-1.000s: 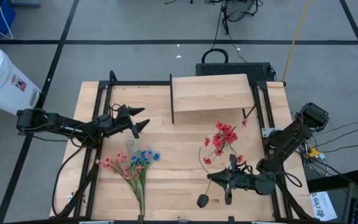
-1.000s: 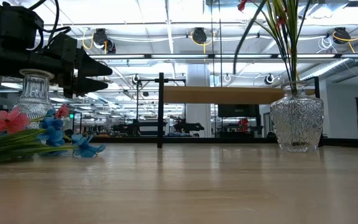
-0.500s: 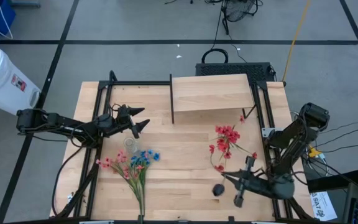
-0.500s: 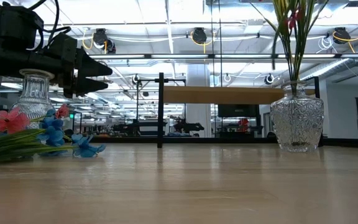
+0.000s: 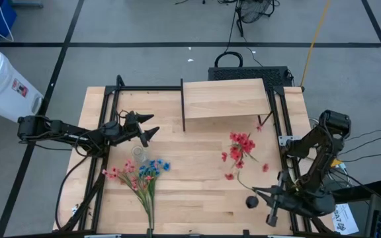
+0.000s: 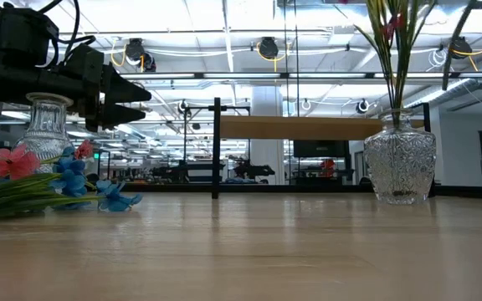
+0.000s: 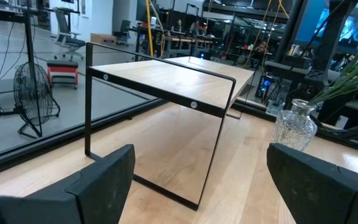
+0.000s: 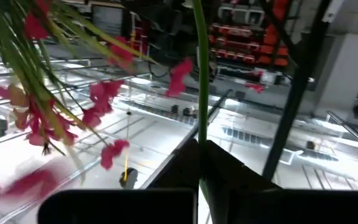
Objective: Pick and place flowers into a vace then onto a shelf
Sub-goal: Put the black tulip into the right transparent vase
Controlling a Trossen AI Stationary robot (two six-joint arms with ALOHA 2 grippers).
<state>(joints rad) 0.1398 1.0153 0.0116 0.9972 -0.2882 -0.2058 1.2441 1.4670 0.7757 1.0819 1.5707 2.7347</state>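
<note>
Flowers: I have one red spray (image 5: 241, 149) clamped by its stem in my right hand (image 5: 270, 196), fingers pressed together on it, near the tabletop's (image 5: 190, 192) front right corner. The blossoms hang over the wood, beside the glass vase (image 6: 400, 164) that already holds stems. Since a second ago I have swung that hand outward, right and toward the edge, and the spray trailed with it. My left hand (image 5: 147, 127) waits with fingers wide apart, holding nothing, above the second vase (image 6: 44, 125). The pink and blue flowers (image 5: 141, 174) lie flat by it. The shelf (image 5: 225, 98) stands at the back, bare.
</note>
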